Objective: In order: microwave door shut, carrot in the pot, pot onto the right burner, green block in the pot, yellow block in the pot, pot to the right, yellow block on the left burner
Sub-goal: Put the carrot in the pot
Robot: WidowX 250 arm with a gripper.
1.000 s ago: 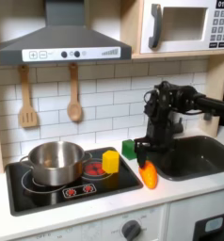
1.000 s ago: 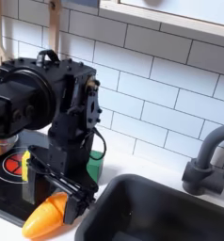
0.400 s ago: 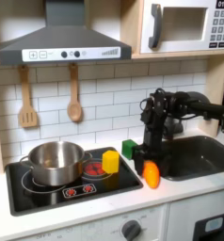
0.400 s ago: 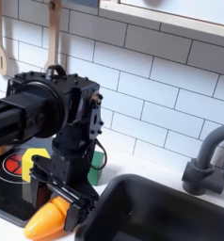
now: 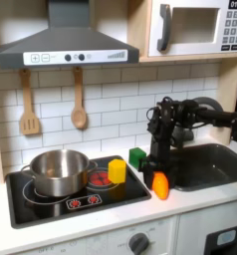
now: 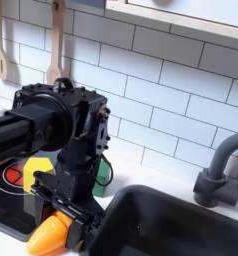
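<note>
The microwave door (image 5: 190,28) at the top right of the first exterior view stands closed. The steel pot (image 5: 59,171) sits on the left part of the black cooktop, covering the left burner. The right burner (image 5: 97,180) shows its red coil beside it. The yellow block (image 5: 117,170) (image 6: 35,172) stands at the cooktop's right edge, and the green block (image 5: 136,157) (image 6: 103,176) rests on the counter behind it. My gripper (image 5: 156,177) (image 6: 67,216) is shut on the orange carrot (image 5: 160,185) (image 6: 48,237), held low over the counter between the cooktop and the sink.
A dark sink (image 5: 216,164) (image 6: 176,225) lies right of the carrot, with a grey faucet (image 6: 217,170) behind it. A wooden spatula (image 5: 29,105) and spoon (image 5: 79,100) hang on the tiled wall under the range hood (image 5: 66,45).
The arm has lowered slightly to the carrot. Pot and both blocks have stayed where they were.
</note>
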